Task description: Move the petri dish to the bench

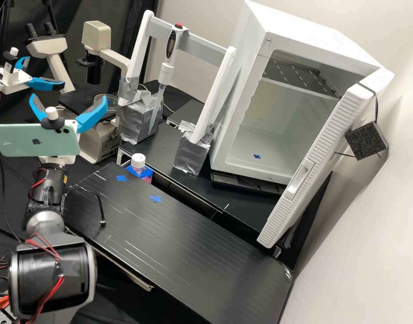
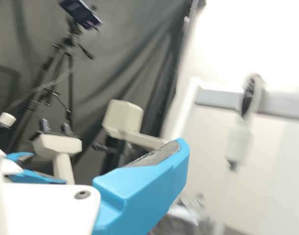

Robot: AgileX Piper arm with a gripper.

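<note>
Petri dish point(image 1: 106, 102): pretty sure it's the one clear round thing over by the microscope point(image 1: 97, 35), but can't swear to it. The one end effector point(image 1: 69, 100) is wide open, its two blue fingers well apart. Counter point(image 1: 170, 238) has two blue crosses point(image 1: 155, 199) on it, with one capped bottle point(image 1: 138, 163) right by its edge. There's also one incubator point(image 1: 269, 130), door open, one more cross point(image 1: 256, 156) inside, and one pipette point(image 1: 167, 67) upright on a rack.

End effector point(image 1: 69, 100) raised — spread wide
</note>
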